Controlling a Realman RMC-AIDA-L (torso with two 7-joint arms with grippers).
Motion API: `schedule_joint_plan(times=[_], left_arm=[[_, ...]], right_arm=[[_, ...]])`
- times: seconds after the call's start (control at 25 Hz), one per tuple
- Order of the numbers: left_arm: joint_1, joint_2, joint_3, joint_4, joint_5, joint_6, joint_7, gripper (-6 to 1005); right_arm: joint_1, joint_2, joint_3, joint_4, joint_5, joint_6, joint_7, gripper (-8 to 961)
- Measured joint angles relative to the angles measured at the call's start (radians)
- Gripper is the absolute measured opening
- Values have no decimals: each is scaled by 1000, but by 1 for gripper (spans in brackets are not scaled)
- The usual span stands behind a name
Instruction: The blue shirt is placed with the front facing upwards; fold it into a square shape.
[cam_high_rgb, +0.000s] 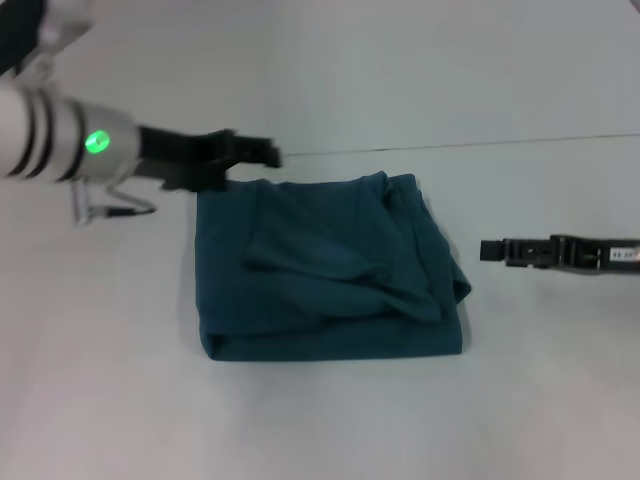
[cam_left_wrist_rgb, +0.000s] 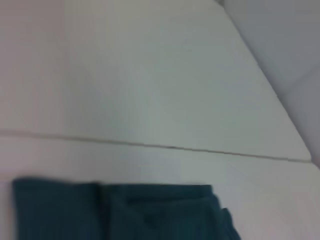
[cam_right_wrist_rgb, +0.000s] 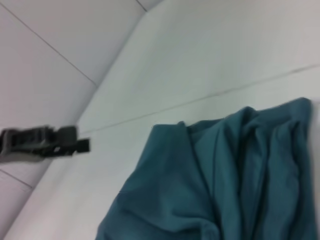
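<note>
The blue shirt lies folded into a rough square in the middle of the white table, with loose creases and a bunched fold along its right side. No lettering shows on it. My left gripper hovers just beyond the shirt's far left corner and holds no cloth. My right gripper hangs to the right of the shirt, a short gap away from its edge. The left wrist view shows only the shirt's far edge. The right wrist view shows the wrinkled shirt and the left gripper beyond it.
The white table spreads around the shirt on every side. A thin seam line crosses the surface just behind the shirt. A pale wall rises past the table's far edge.
</note>
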Motion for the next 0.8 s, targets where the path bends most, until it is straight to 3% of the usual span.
schedule_joint_plan(times=[0.12, 0.28, 0.48, 0.8], left_arm=[[78, 23, -15, -22, -72, 5, 2, 880], [168, 54, -16, -54, -151, 7, 9, 876], [244, 70, -16, -71, -199, 31, 28, 874], [249, 74, 8, -149, -180, 12, 63, 874]], right_arm=[[50, -40, 5, -3, -51, 2, 103, 768], [118, -92, 6, -4, -63, 21, 239, 768], [186, -151, 4, -7, -86, 41, 371, 769], [214, -167, 9, -70, -149, 41, 510, 767]])
